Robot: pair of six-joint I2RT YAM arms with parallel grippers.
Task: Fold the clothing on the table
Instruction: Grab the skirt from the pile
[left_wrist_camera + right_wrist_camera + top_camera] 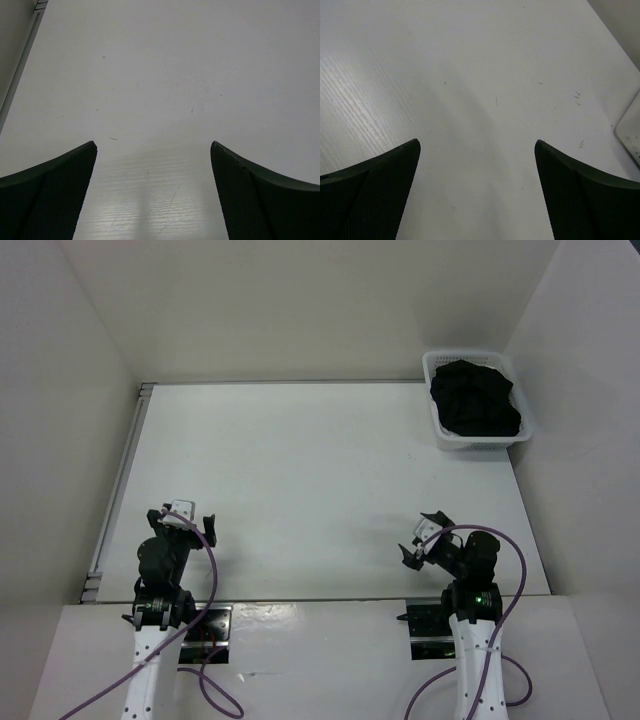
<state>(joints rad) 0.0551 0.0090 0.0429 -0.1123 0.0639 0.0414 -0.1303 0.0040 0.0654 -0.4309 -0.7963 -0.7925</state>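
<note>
The clothing (475, 400) lies bunched and crumpled inside the white mesh basket (481, 444) at the far right corner of the table (320, 480). At the near edge, the left gripper (183, 524) and right gripper (426, 537) are both released — jaws wide, grasping nothing — over bare tabletop, well apart from the basket.

Two slim arms, left arm (146, 660) and right arm (476, 660), white along the lower links, black at the joints above. Looped beside each, a purple cable (211, 560). Mounted on dark, glossy base plates (212, 626). Small green light (481, 597) glowing on the right one. Tipped by left end effector (182, 518) and right end effector (425, 537), white-capped; fingers (50, 200) black, curved, finely mesh-textured inside.
</note>
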